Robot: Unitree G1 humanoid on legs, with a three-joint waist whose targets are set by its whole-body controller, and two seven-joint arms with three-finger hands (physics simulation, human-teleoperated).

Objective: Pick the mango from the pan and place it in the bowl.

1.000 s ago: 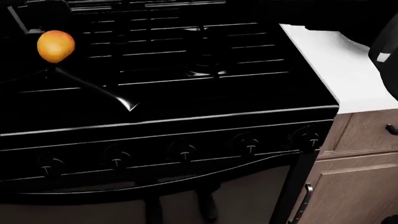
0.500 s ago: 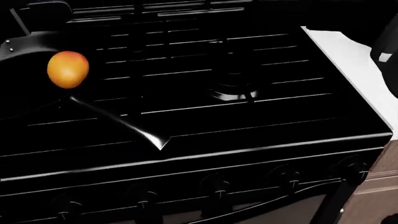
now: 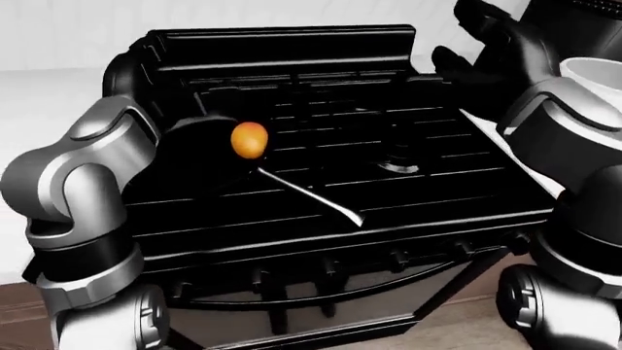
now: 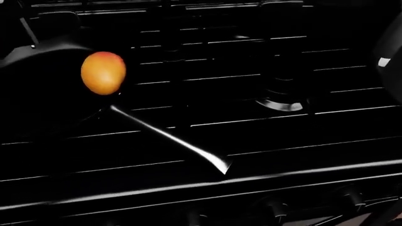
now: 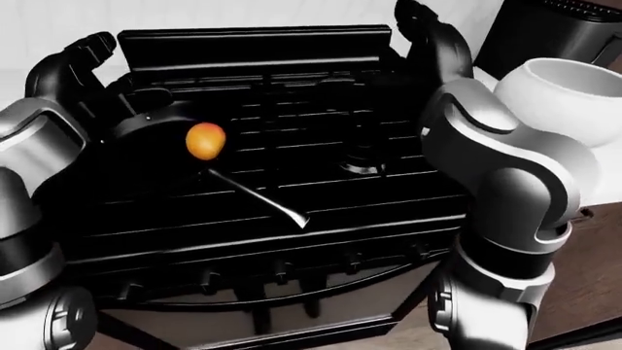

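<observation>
Two empty hands, and the left one is closer to the mango

I am looking at the round orange-yellow mango (image 5: 204, 141) sitting in the black metal frying pan (image 5: 155, 131) on the black stove (image 3: 321, 175). My left hand (image 5: 78, 62) is hanging up and left of the mango, fingers spread wide, holding nothing. My right hand (image 5: 432, 36) is raised far over on the right side, fingers also spread and empty. The mango is standing a little taller than wide. The white round bowl (image 5: 559, 91) is waiting at the right, past my right arm. I am thinking the left hand should reach down and right.
</observation>
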